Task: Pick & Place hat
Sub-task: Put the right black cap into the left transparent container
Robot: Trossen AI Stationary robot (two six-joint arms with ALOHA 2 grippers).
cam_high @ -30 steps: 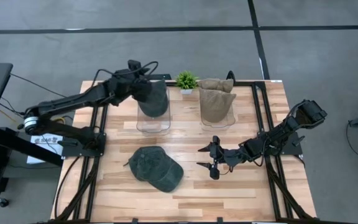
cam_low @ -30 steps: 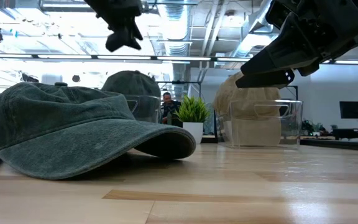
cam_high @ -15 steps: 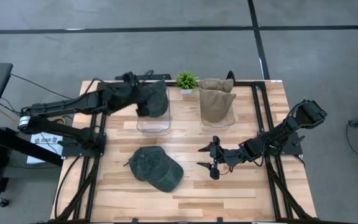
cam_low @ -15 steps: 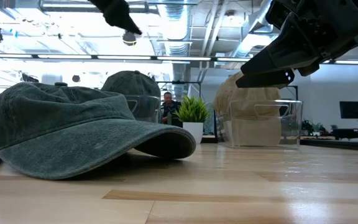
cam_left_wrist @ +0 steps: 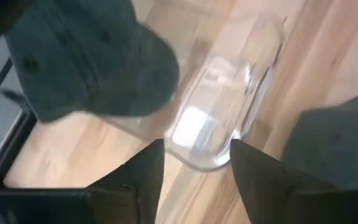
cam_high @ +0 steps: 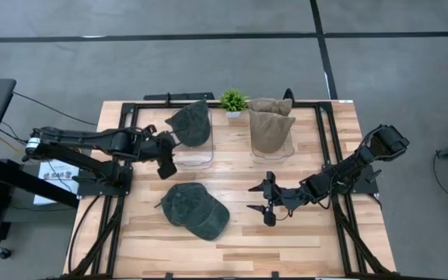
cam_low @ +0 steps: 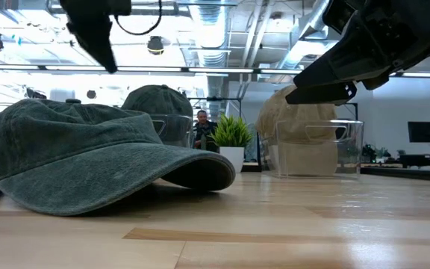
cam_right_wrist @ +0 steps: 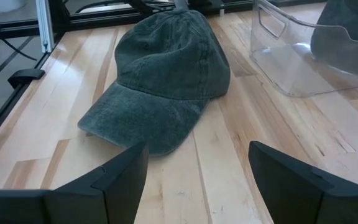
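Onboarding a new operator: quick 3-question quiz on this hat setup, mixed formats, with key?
1. True or false: the left hand is holding a hat.
2. Multiple choice: where is the green hat on the table? A) inside a bin B) loose on the table's wood in front of the left bin C) under the plant
3. Fill in: the right bin holds a ___ coloured hat.

Key:
1. False: its fingers are open and empty, beside the left bin, which holds another green hat.
2. B
3. Tan. The right hand waits, open, to the right of the loose hat.
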